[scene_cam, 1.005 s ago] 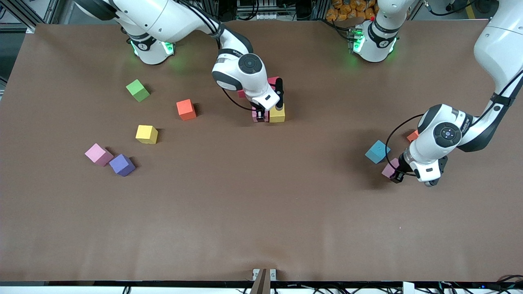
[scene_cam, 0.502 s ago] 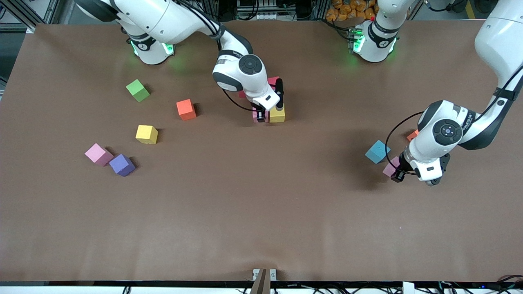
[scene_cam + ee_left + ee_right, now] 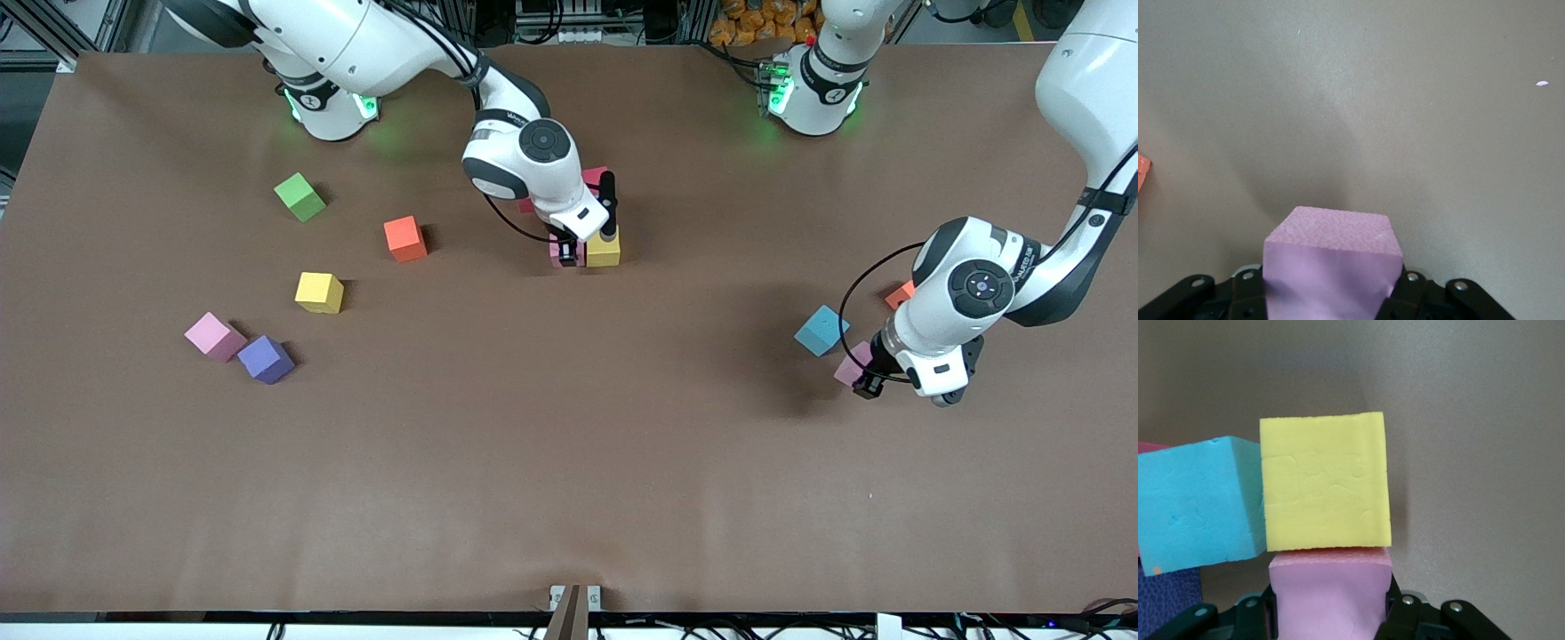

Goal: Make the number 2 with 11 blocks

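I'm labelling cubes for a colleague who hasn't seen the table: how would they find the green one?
Start at the right arm's end of the table. The green cube lies there by itself, farther from the front camera than the yellow cube and the orange cube. It is the only green cube.

Even, bright overhead light; the table [image 3: 569, 462] shows no glare. Soft shadows pool beneath both arms. Green lamps glow at the bases. Wrist views are sharp, slightly dimmer.

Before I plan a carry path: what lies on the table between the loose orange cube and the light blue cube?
In the front view, between the orange cube and light blue cube, the right gripper holds a pink cube beside a yellow cube.
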You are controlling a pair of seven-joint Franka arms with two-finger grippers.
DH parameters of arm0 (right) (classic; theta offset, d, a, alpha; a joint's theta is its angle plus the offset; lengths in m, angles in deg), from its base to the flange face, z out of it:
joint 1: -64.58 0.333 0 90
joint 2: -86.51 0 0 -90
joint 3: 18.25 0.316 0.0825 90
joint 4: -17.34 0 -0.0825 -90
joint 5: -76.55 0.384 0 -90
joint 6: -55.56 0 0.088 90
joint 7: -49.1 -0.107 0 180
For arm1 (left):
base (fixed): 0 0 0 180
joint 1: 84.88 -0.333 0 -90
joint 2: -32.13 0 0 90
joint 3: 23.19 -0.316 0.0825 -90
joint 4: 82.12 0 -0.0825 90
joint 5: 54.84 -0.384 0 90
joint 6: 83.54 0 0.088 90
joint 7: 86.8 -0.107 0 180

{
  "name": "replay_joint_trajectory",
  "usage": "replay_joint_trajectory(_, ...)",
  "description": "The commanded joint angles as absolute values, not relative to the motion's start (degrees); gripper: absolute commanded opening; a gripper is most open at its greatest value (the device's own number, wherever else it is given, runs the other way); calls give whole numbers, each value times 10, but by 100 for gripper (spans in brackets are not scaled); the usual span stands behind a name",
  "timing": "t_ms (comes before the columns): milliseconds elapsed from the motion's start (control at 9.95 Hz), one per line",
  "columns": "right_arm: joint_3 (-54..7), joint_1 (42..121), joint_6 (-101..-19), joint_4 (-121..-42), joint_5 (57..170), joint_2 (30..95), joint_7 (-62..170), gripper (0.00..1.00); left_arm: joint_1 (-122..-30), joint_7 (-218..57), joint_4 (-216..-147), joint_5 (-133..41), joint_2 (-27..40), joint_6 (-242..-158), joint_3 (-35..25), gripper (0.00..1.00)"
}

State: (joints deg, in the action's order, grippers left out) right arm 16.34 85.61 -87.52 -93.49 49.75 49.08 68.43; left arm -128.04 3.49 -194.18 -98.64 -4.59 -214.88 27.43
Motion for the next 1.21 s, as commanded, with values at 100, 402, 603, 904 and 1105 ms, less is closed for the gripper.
replay_joint_trajectory(100,151,866,-886,-933,486,488,669,75,-1284,43,-1943,-962,-33,-2120,292,0)
replay_joint_trajectory(402,151,865,-886,-934,486,488,669,94,-1284,43,-1936,-949,-31,-2111,295,0)
replay_joint_trajectory(603,151,864,-886,-935,487,490,669,100,-1284,47,-1936,-947,-29,-2111,295,0)
replay_joint_trajectory(904,153,860,-879,-938,489,492,668,100,-1282,62,-1937,-947,-26,-2091,314,0)
replay_joint_trajectory(1105,157,854,-877,-941,490,498,670,100,-1282,94,-1937,-947,-26,-2082,328,0)
